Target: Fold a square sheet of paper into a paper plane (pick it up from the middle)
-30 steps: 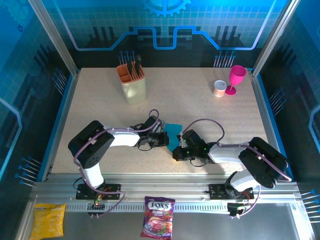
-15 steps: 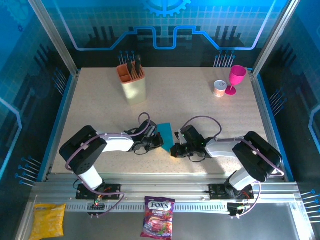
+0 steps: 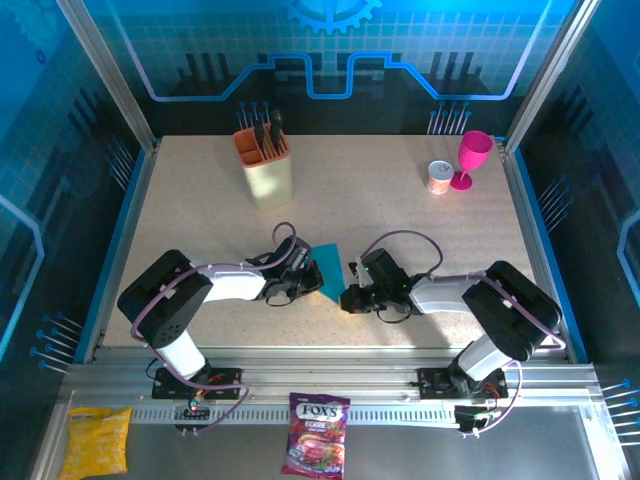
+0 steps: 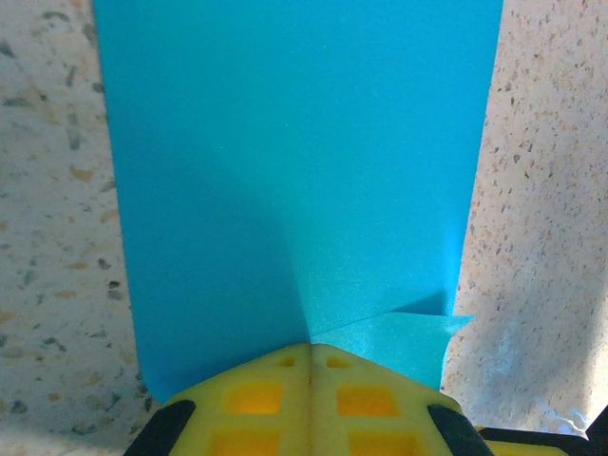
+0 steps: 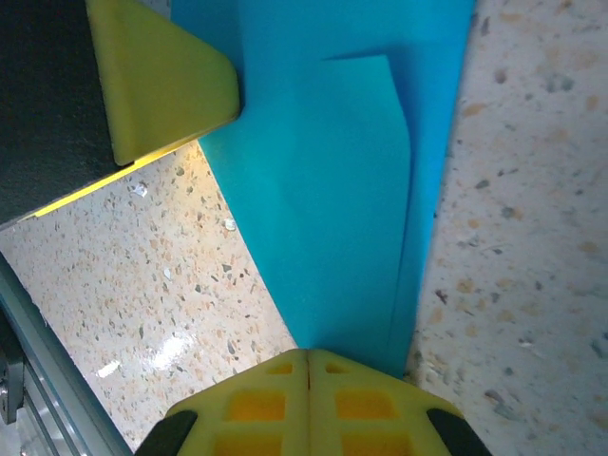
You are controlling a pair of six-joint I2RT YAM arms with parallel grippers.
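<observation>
Looking down from above: finding the sheet of paper point(image 3: 330, 262) lying on the table point(image 3: 200, 220) just below the frame's centre, showing as a small cyan wedge between two low wrists. Noting the left gripper point(image 3: 314, 284) reaching in from the lower left and meeting the sheet's lower left edge, and the right gripper point(image 3: 350, 297) reaching in from the lower right, its tip at the sheet's bottom corner. Spotting, well apart along the top of the table, a beige utensil holder point(image 3: 265, 170) at upper left, a pink goblet point(image 3: 472, 157) and a small can point(image 3: 438, 177) just beside it at upper right. Seeing a candy bag point(image 3: 316, 447) and a yellow packet point(image 3: 95, 440) on the ledge at the bottom.

Turning to the left wrist: watching the sheet of paper point(image 4: 294, 171) running as a flat band from the top edge down to the left gripper point(image 4: 309, 353) at bottom centre, yellow pads clenched with no gap. Noticing a crease running up from the tip and a small flap point(image 4: 408, 334) lifting at lower right. Not telling whether any paper is pinched between the pads or merely pressed.

Turning to the right wrist: seeing the right gripper point(image 5: 309, 358) clenched likewise at bottom centre, the sheet of paper point(image 5: 323, 190) tapering down to its tip with a folded layer on top — and one of the left gripper's fingers point(image 5: 161, 76) at upper left, touching the paper's edge.
</observation>
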